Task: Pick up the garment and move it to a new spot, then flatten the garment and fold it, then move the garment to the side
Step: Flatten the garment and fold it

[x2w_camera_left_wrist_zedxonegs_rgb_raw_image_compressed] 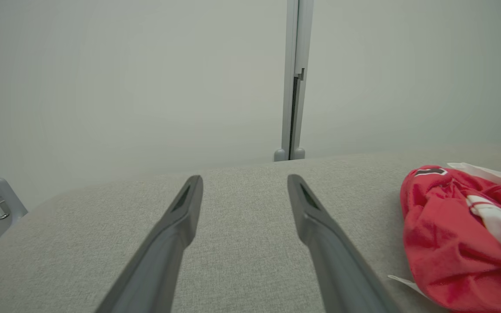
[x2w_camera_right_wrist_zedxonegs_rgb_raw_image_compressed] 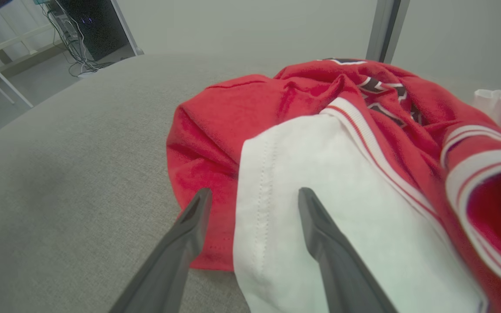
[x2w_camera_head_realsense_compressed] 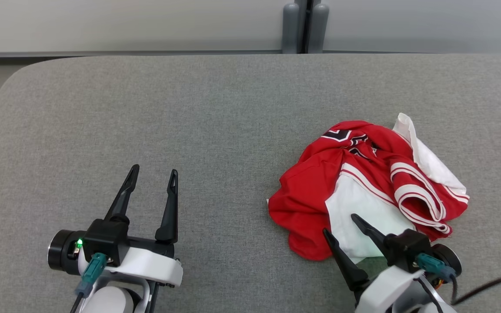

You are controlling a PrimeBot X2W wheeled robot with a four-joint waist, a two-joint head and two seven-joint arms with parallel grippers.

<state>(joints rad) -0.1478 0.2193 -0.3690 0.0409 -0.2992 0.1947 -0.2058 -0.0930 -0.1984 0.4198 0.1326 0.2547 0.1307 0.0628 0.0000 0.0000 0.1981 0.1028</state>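
1. The garment (x2w_camera_head_realsense_compressed: 363, 191) is seen lying in a crumpled heap on the right part of the table (x2w_camera_head_realsense_compressed: 189, 121), towards the near edge. No part of it is lifted, spread or folded.
2. The task is judged to be under way, at an early stage. The pick-up is not yet made, and the move to a new spot, the flattening, the folding and the final shift to the side are all left to do.
3. The right claw (x2w_camera_head_realsense_compressed: 341, 224) is held wide open with nothing in it. Its tips are set over the near edge of the heap, one finger by the red cloth and the other over the white panel. Whether the cloth is touched cannot be told.
4. The left claw (x2w_camera_head_realsense_compressed: 154, 170) is also spread wide and empty. It is poised over bare table, well apart from the heap.
5. The garment is made of soft, limp red cloth with a plain white panel. A row of stitching is seen along that panel's hem.
6. Ribbed trim in white and red stripes is seen around one opening. Dark lettering edged in white is partly hidden in the folds.
7. The table is covered in matte grey woven fabric, and its far left corner is rounded.
8. The fingers are long, dark, smooth and tapered. With the cloth bunched so deeply, several layers are likely to be caught in one pinch.
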